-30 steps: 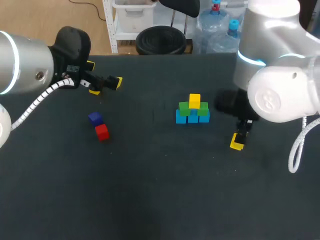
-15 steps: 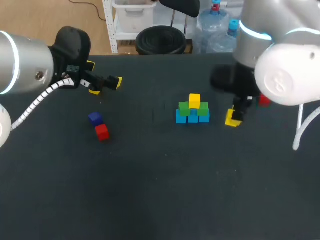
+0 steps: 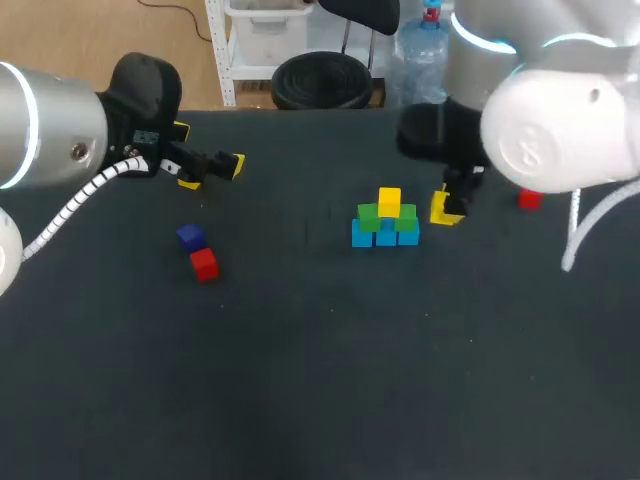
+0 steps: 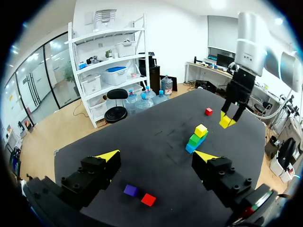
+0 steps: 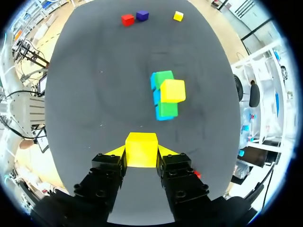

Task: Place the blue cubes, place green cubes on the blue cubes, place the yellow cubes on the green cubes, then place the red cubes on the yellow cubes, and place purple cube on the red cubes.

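While my right hand (image 3: 447, 208) grips a yellow cube (image 5: 141, 150) just beside the stack (image 3: 386, 225) of blue, green and yellow cubes on the bench (image 3: 320, 380), my left hand (image 4: 156, 156) hangs released near the purple cube (image 3: 189, 236) and a red cube (image 3: 204, 264).

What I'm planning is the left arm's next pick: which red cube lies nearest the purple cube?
The red cube just in front of the purple cube, on the left side; the other red cube lies alone at far right.

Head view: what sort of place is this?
Likely a robot lab bench: a dark table, a part-built cube stack, and the right gripper shut on a yellow cube.
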`<state>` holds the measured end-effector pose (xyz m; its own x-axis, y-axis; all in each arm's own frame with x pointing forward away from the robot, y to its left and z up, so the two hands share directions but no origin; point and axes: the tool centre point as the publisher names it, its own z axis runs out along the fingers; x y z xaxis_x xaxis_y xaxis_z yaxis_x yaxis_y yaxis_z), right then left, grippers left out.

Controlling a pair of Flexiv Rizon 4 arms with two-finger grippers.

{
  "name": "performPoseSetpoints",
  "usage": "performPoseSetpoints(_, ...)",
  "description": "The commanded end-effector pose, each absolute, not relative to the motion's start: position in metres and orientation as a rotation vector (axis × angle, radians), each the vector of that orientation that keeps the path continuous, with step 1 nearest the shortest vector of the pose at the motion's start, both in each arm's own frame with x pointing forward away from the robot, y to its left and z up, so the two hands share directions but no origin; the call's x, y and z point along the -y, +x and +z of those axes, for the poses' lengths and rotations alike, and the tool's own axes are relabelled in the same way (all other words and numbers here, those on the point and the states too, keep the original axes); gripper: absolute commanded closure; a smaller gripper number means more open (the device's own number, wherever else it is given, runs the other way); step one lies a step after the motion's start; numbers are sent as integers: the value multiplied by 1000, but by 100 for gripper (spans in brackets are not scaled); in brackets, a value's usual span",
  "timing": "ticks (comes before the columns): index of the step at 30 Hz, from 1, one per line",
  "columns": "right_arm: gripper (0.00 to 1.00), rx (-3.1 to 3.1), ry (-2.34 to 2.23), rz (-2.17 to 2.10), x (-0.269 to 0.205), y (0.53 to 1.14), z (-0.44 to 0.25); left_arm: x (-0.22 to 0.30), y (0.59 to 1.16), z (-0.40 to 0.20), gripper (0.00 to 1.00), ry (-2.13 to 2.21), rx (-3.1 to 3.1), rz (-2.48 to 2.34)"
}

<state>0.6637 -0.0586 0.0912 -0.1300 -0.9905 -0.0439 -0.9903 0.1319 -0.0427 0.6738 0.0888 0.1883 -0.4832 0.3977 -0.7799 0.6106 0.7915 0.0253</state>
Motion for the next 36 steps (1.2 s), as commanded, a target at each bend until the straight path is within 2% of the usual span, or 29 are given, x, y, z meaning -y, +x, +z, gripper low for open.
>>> performPoseSetpoints(1, 100, -2340, -2070, -11, 43, 686, 90, -88, 674, 187, 0, 742, -2139, -324)
performPoseSetpoints(10, 100, -2317, -2140, -32, 30, 705, 86, -88, 674, 187, 0, 742, -2139, -324)
performPoseSetpoints(24, 100, -2330, -2156, -4, 45, 713, 71, -88, 674, 187, 0, 742, -2139, -324)
performPoseSetpoints(36, 100, -2293, -2169, 26, 39, 710, 69, -88, 674, 187, 0, 742, -2139, -324)
